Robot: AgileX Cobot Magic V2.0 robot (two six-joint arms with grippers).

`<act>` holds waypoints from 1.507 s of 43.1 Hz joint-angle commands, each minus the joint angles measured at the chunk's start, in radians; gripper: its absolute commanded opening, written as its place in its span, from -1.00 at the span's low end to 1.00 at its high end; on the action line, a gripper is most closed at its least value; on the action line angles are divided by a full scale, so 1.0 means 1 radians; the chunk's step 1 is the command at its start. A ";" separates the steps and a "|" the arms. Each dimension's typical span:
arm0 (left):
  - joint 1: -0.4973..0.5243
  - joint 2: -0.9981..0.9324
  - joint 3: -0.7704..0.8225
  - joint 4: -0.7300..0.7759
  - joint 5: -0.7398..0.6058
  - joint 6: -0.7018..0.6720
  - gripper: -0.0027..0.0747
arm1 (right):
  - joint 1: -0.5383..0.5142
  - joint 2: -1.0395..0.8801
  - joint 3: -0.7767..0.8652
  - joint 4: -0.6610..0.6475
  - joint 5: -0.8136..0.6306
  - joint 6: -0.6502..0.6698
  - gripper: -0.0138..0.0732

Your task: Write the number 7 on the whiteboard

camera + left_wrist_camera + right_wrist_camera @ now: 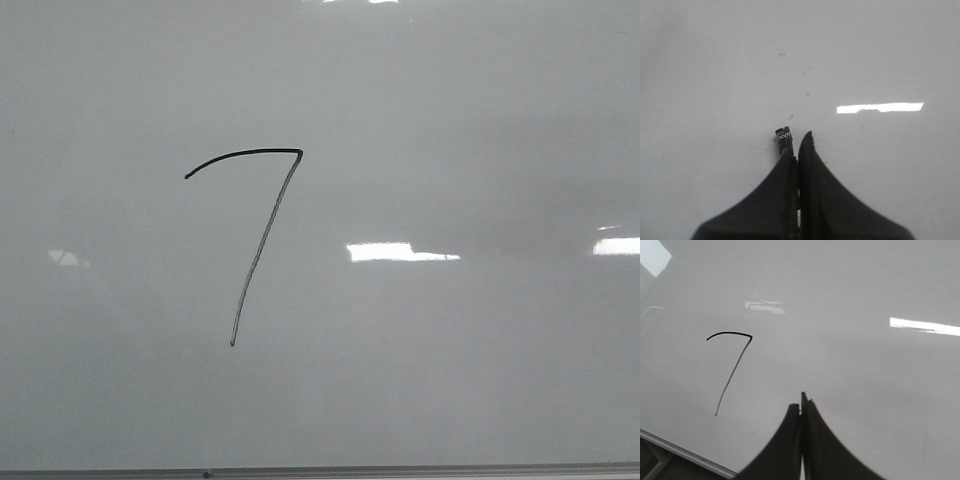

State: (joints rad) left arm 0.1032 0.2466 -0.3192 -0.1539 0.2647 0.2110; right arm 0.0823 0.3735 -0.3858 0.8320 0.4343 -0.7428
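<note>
Front view: number 7 point(262, 235) is drawn left of centre on the whiteboard point(480, 380). Dark curved top bar, sharp corner at the right end, then a long paler stem slanting down to the near left. Stem reads thinner than the bar; my guess is lighter pen pressure or a faster stroke there. No arm in this view, so nothing blocks the digit. Thin grey frame edge point(420, 468) runs along the near side of the board.

Left wrist view: left gripper point(796, 142) has its fingers pressed together, empty; a small dark marker point(784, 140) with a white-lettered label lies on the surface beyond them. Only part of it shows past the fingertips. The pen has been laid down after writing, I'd say. Can't tell whether the tip touches the board here. The 7 isn't in this view, only a few faint specks on the surface.

Right wrist view: right gripper point(801, 404) has fingers closed flat against each other, nothing visible between them. It sits to the right of the 7 and well apart from it. Looks parked out of the way.

Judgement: glyph looks complete, both strokes joined, legible. Task essentially done. The marker is already put down, clear of the 7.
</note>
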 commanded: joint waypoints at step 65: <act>-0.068 -0.265 0.330 0.094 -0.184 -0.138 -0.98 | -0.006 0.004 -0.028 0.029 -0.037 -0.004 -0.84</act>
State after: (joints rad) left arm 0.0426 -0.0045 0.0052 -0.0522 0.1717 0.0826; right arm 0.0823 0.3735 -0.3858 0.8320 0.4434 -0.7428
